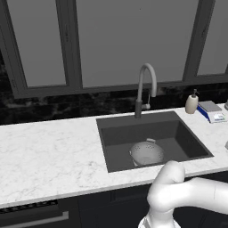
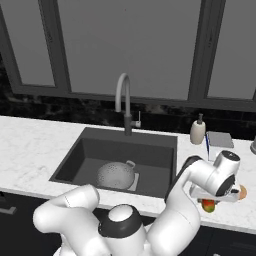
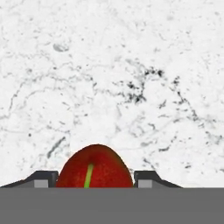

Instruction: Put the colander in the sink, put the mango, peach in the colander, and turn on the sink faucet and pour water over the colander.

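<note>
The red mango [image 3: 94,167], with a green streak, lies on the white marble counter between my gripper's [image 3: 95,179] two fingertips [image 3: 43,178], which press against its sides. From the right base view, my gripper [image 2: 210,201] points down at the counter right of the sink [image 2: 165,145], with the mango [image 2: 208,205] under it. A sliver of the peach [image 2: 243,191] peeks out just beyond the hand. The grey colander [image 1: 147,152] [image 2: 116,175] stands in the sink [image 1: 187,136]. Behind the basin rises the faucet [image 1: 145,87] [image 2: 124,102], with no water running.
A pump bottle [image 1: 192,103] [image 2: 198,131] and a blue-and-white box [image 1: 211,111] [image 2: 218,140] stand at the back right of the counter. My white arm crosses the sink's front right corner. Dark window frames and a black backsplash close off the back.
</note>
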### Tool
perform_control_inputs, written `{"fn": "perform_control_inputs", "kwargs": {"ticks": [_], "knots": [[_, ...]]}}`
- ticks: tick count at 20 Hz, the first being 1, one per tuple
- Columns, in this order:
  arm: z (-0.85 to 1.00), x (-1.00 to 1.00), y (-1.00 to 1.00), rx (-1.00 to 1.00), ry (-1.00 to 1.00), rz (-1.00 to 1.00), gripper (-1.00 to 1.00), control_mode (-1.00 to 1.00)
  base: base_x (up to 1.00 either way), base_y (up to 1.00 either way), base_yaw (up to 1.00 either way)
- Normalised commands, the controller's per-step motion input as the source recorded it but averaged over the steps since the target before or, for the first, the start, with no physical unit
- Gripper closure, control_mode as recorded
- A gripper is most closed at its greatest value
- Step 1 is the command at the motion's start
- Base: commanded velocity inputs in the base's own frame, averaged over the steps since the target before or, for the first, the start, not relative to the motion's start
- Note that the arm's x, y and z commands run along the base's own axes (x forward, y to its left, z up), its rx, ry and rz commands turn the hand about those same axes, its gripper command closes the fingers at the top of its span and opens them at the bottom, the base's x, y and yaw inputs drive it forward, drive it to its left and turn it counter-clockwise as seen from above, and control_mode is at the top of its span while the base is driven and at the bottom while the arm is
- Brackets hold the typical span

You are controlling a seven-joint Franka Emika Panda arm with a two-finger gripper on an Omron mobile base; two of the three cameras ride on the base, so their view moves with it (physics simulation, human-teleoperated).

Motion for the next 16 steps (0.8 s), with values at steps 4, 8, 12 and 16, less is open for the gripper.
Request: {"fn": "perform_control_inputs", "kwargs": {"ticks": [4, 8, 12, 16], "knots": [[0.35, -0.09, 0.17, 0.03, 0.0, -0.01, 1.0, -1.0, 0.0, 0.0, 0.0], [0.64, -0.21, 0.61, 0.02, -0.06, 0.0, 1.0, -1.0, 0.0, 0.0, 0.0], [0.28, -0.02, 0.93, 0.0, -0.11, 0.0, 1.0, -1.0, 0.0, 0.0, 0.0], [0.12, 0.0, 0.95, 0.0, -0.09, 0.0, 1.0, -1.0, 0.0, 0.0, 0.0]]}}
